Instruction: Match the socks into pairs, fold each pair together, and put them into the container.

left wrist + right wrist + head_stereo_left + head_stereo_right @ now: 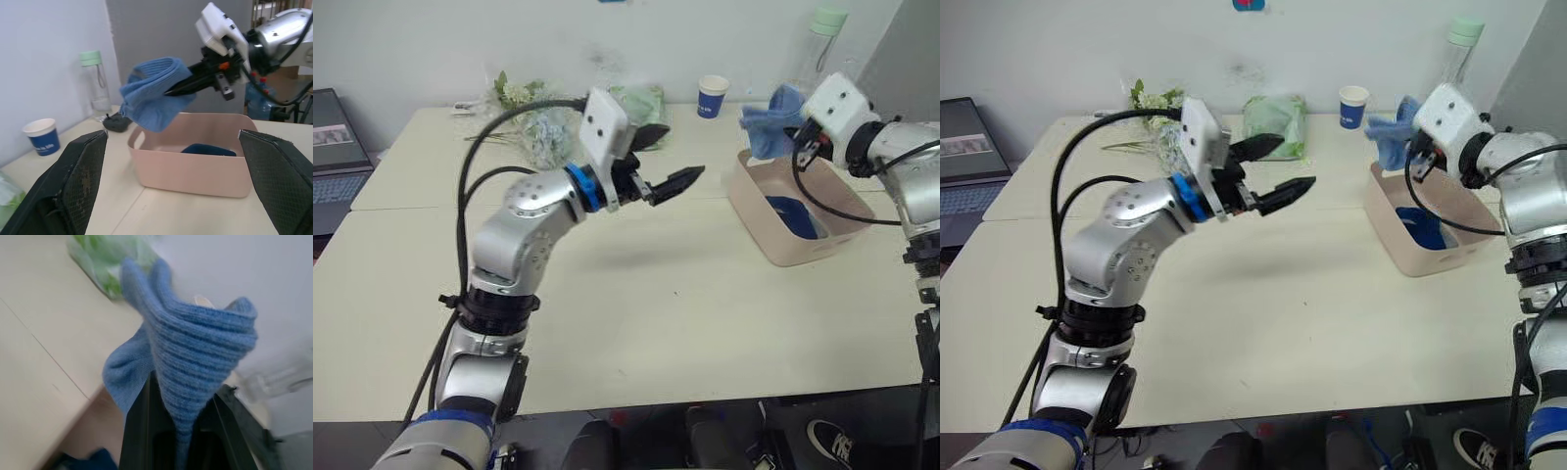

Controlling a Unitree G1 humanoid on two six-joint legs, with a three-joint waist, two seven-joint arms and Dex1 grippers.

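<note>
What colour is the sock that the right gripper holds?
Light blue sock, ribbed knit; clearest in the right wrist view.

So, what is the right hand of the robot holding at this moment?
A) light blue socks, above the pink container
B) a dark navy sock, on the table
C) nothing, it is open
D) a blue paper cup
A: the right hand is shut on the light blue socks, which hang over the pink container; a dark sock lies inside it.
</note>
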